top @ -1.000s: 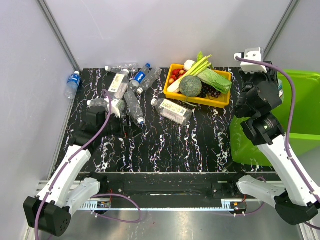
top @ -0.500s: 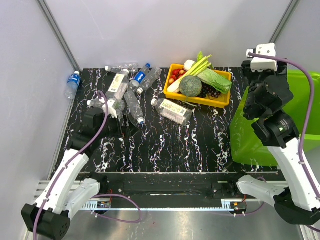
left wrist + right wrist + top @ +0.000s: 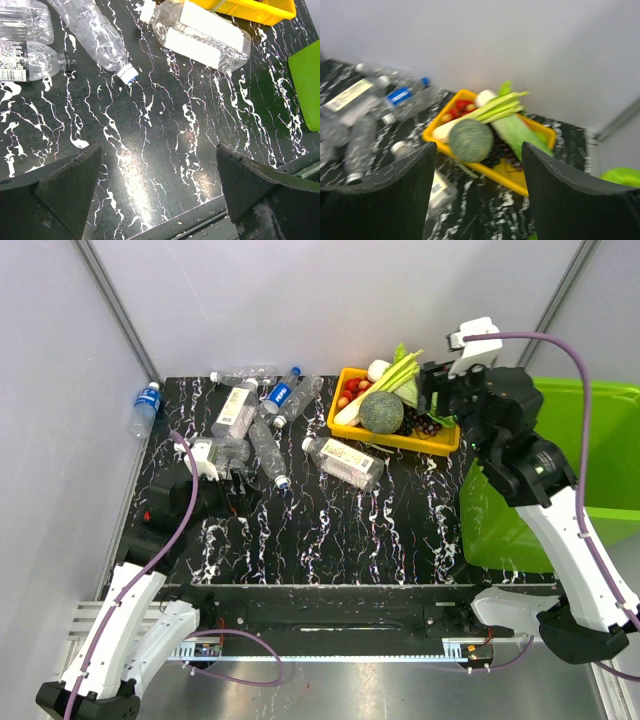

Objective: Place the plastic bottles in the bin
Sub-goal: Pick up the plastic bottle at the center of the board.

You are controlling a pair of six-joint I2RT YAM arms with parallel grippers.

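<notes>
Top view: the plastic bottles (image 3: 255, 420) lie clustered at the far left of the black tabletop (image 3: 340, 530) (one (image 3: 146, 402) sits beyond its left edge), the green bin (image 3: 600, 455) stands at the right, and the right tool (image 3: 432, 392) hovers over the yellow tray (image 3: 400, 443). Left wrist view: the left tool (image 3: 157, 192) is released and empty above bare tabletop, near several bottles. Right wrist view: the right tool's fingers (image 3: 385, 200) stand apart, holding nothing.

We find the plastic bottles (image 3: 352, 97) blurred in the right wrist view; overhead, the bin (image 3: 500, 525) is cropped at 3 o'clock.
</notes>
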